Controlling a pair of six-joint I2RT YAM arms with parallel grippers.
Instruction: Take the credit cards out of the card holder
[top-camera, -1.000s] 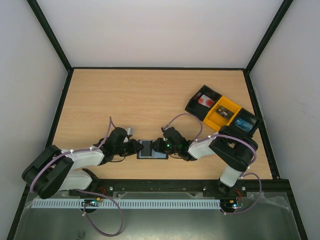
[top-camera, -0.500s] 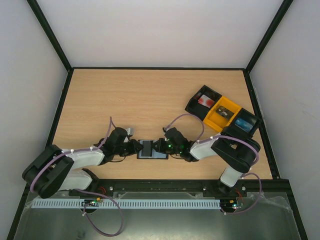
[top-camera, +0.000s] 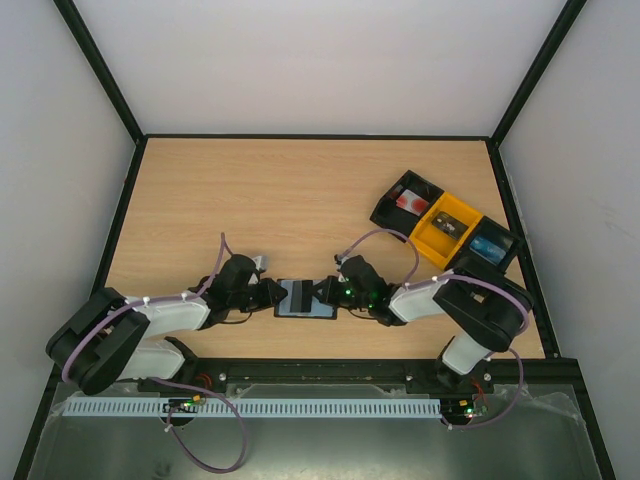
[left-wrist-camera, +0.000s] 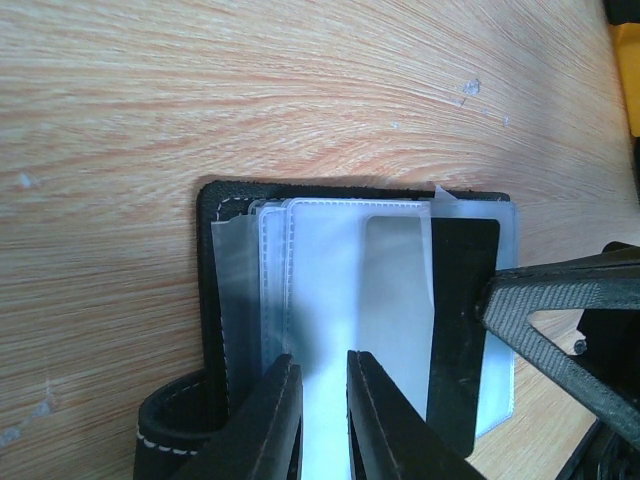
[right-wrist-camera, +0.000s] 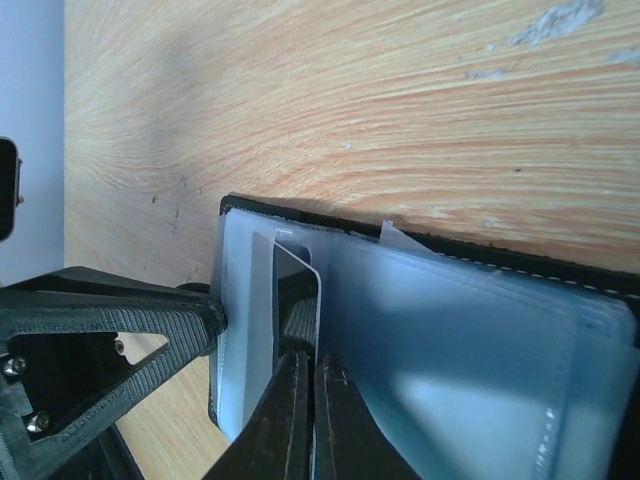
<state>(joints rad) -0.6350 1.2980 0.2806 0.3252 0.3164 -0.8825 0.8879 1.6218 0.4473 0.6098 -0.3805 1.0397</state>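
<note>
While the card holder (top-camera: 305, 298) lies open on the worktop (top-camera: 300, 200) between both arms: left gripper (left-wrist-camera: 322, 368), jaws nearly closed, clamping the clear sleeves at its tips, apparently to anchor the holder; right gripper (right-wrist-camera: 303, 362), closed, pinching one credit card (right-wrist-camera: 297, 285) at its fingertips, partly out of its sleeve, likely for withdrawal.

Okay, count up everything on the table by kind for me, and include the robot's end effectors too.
card holder: 1
credit card showing: 1
three-compartment tray: 1
small objects in tray: 3
end effectors, left and right: 2
Total: 8
</note>
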